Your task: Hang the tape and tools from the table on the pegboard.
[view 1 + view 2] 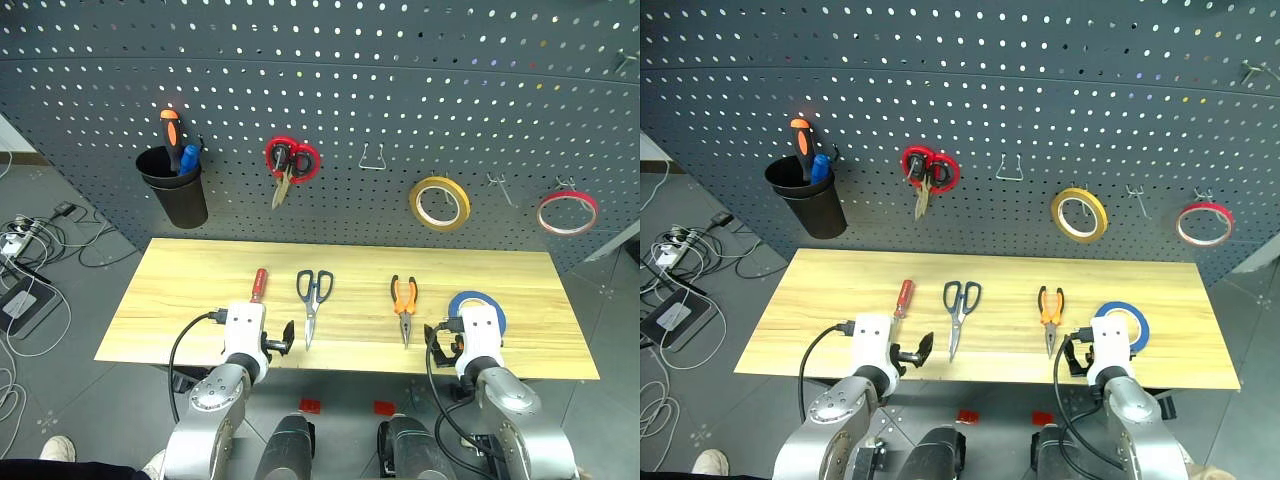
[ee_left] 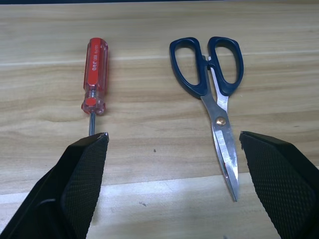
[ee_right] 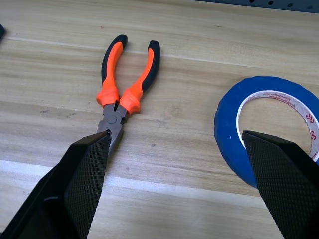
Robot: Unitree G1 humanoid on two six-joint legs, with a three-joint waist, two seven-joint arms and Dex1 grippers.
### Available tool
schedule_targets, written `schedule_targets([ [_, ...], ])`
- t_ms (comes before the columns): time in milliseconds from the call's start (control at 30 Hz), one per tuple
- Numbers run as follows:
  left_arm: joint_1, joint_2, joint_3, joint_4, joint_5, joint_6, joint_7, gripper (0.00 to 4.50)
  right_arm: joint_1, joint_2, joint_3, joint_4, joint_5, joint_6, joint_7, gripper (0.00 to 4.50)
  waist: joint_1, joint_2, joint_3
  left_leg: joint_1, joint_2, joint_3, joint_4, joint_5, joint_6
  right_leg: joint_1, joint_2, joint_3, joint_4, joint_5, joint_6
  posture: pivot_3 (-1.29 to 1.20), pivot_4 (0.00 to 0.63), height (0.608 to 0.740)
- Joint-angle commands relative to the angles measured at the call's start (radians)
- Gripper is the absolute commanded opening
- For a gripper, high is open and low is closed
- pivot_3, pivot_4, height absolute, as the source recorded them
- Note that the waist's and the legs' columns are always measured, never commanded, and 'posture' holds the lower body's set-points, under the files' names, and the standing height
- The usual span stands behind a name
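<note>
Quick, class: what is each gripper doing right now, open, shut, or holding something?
Left gripper: open, holding nothing, above the table between the red-handled screwdriver and the scissors.
Right gripper: open, holding nothing, between the pliers and the blue tape.

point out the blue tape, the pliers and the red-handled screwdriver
blue tape (image 3: 227,129), right wrist view, outer blue wall.
pliers (image 3: 112,57), right wrist view, orange handle.
red-handled screwdriver (image 2: 95,69), left wrist view, middle of handle.

The left gripper (image 2: 172,186) has its two black fingers (image 2: 75,189) spread wide and holds nothing. The right gripper (image 3: 174,186) is spread wide too, with nothing held. Both arms reach forward, tipped down a little.
</note>
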Motion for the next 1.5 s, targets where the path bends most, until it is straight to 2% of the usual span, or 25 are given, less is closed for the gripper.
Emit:
schedule_targets([
  [33, -0.103, 0.058, -0.038, 0.017, -0.019, -0.039, -0.101, 4.43, -0.034, -0.048, -0.04, -0.018, 0.016, 0.01, 0.043, 4.5, 0.002, 0.001, 0.003, 0.0, 0.0, 0.0, 0.0, 0.0, 0.0, 0.0, 0.0, 0.0, 0.0, 0.0, 0.0, 0.1, 0.239, 0.74],
  [167, -0.226, 0.133, -0.14, 0.076, -0.017, -0.104, -0.253, 4.43, -0.082, -0.096, -0.071, 0.018, 0.036, 0.043, 0.086, 4.5, -0.003, 0.003, 0.009, 0.0, -0.001, 0.001, 0.0, 0.0, 0.0, 0.001, 0.0, 0.0, 0.0, 0.0, 0.0, 0.08, 0.267, 0.74],
  [267, -0.342, 0.154, -0.234, 0.149, -0.024, -0.164, -0.386, 4.43, -0.112, -0.124, -0.104, 0.053, 0.064, 0.087, 0.117, 4.5, -0.005, 0.006, 0.022, 0.001, 0.0, 0.002, 0.0, 0.0, 0.0, 0.001, 0.0, 0.0, 0.0, 0.0, 0.0, 0.07, 0.299, 0.74],
  [433, -0.509, 0.123, -0.346, 0.31, -0.008, -0.269, -0.529, 4.43, -0.155, -0.155, -0.123, 0.086, 0.088, 0.126, 0.148, 4.5, -0.017, 0.006, 0.059, 0.0, -0.001, 0.003, 0.001, 0.0, 0.001, 0.001, 0.0, 0.0, 0.001, 0.0, 0.0, 0.03, 0.355, 0.74],
  [600, -0.643, 0.074, -0.442, 0.522, 0.053, -0.453, -0.626, 4.43, -0.2, -0.162, -0.112, 0.128, 0.09, 0.135, 0.16, 4.5, -0.038, 0.006, 0.099, -0.001, 0.0, 0.003, 0.001, 0.0, 0.001, 0.0, 0.001, 0.0, 0.002, 0.0, -0.001, 0.0, 0.397, 0.74],
  [733, -0.724, 0.024, -0.455, 0.674, 0.076, -0.548, -0.66, 4.43, -0.247, -0.16, -0.104, 0.169, 0.088, 0.135, 0.163, 4.5, -0.05, 0.005, 0.129, -0.002, 0.0, 0.003, 0.003, 0.0, 0.001, -0.001, 0.001, 0.0, 0.003, 0.0, -0.001, -0.01, 0.423, 0.74],
  [867, -0.775, -0.021, -0.434, 0.777, 0.068, -0.569, -0.683, 4.43, -0.312, -0.154, -0.096, 0.244, 0.08, 0.11, 0.163, 4.5, -0.057, 0.004, 0.157, -0.002, 0.001, 0.003, 0.003, 0.0, 0.001, -0.001, 0.001, 0.0, 0.003, 0.0, -0.001, -0.01, 0.451, 0.74],
  [1167, -0.798, -0.039, -0.435, 0.825, 0.083, -0.603, -0.731, 4.43, -0.404, -0.142, -0.117, 0.399, 0.09, 0.091, 0.163, 4.5, -0.056, 0.0, 0.191, -0.003, 0.002, 0.004, 0.003, 0.0, 0.001, -0.002, 0.001, 0.0, 0.004, 0.0, 0.0, 0.02, 0.476, 0.74],
  [1267, -0.806, -0.048, -0.424, 0.836, 0.082, -0.598, -0.723, 4.5, -0.415, -0.136, -0.132, 0.426, 0.088, 0.086, 0.154, 3.92, -0.055, -0.001, 0.193, -0.003, 0.002, 0.003, 0.003, 0.0, 0.001, -0.002, 0.001, 0.0, 0.004, 0.0, 0.0, 0.02, 0.475, 0.74],
  [1500, -0.81, -0.055, -0.412, 0.842, 0.087, -0.606, -0.726, 4.5, -0.419, -0.161, -0.114, 0.466, 0.056, 0.064, 0.151, 1.54, -0.054, -0.004, 0.196, -0.003, 0.002, 0.003, 0.003, 0.0, 0.001, -0.002, 0.002, 0.0, 0.004, 0.0, 0.0, 0.04, 0.467, 0.74],
])
